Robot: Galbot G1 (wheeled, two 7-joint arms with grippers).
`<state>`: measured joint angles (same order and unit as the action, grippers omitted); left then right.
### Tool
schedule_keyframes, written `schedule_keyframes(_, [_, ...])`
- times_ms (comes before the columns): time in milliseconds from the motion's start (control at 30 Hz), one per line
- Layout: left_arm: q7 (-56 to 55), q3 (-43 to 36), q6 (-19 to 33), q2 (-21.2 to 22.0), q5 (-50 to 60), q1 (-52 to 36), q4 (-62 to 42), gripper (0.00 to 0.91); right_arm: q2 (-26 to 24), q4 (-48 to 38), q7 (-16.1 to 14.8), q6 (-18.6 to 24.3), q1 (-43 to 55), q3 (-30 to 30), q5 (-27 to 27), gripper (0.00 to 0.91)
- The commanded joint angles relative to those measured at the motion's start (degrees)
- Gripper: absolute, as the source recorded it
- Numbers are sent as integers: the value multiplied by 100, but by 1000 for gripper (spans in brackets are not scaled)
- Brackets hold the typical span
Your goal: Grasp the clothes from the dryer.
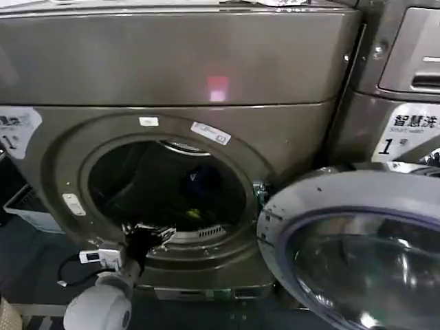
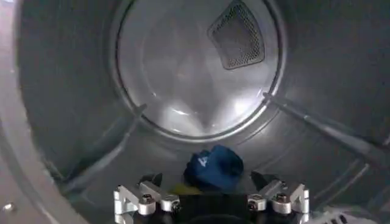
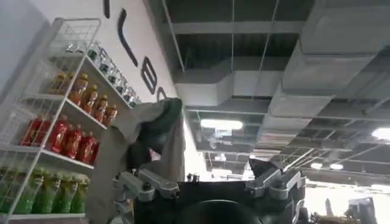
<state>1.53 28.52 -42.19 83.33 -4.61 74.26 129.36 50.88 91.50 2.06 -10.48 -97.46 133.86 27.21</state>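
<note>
I have the left gripper at the lower lip of the dryer porthole, just inside the opening's bottom-left edge. The arm comes up from the lower left, its white rounded joint low in the head view and the black wrist angled up and inward toward the drum. The round opening is wide around the wrist, with free room above and to the right of it. The silver-rimmed glass door is swung fully open to the right, well apart from the arm.

From the left wrist view, the left gripper has its fingers spread apart, with nothing between them. The dark blue garment lies on the drum floor just ahead of the fingers, roughly centred between them (a sliver of yellow-green cloth shows beside it, close to the gripper body). In the head view, the blue garment sits deep in the drum and the yellow-green piece lies nearer the front lip. Drum ribs run along both sides, clear of the fingers.

The right gripper points up toward the ceiling beside a shelf of bottles, its fingers apart and holding nothing.
</note>
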Motion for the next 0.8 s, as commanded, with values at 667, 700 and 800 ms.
schedule_keyframes(667, [21, -245, -53, 173, 792, -1674, -2078, 907, 53, 56, -31, 166, 44, -106, 3, 907])
schedule_keyframes(700, [26, -246, -52, 172, 791, -1709, -2140, 907, 49, 56, -26, 167, 45, -105, 3, 907])
schedule_keyframes(800, [61, -273, 42, 176, 877, -2043, -2614, 907, 46, 66, -27, 165, 14, -83, 11, 907])
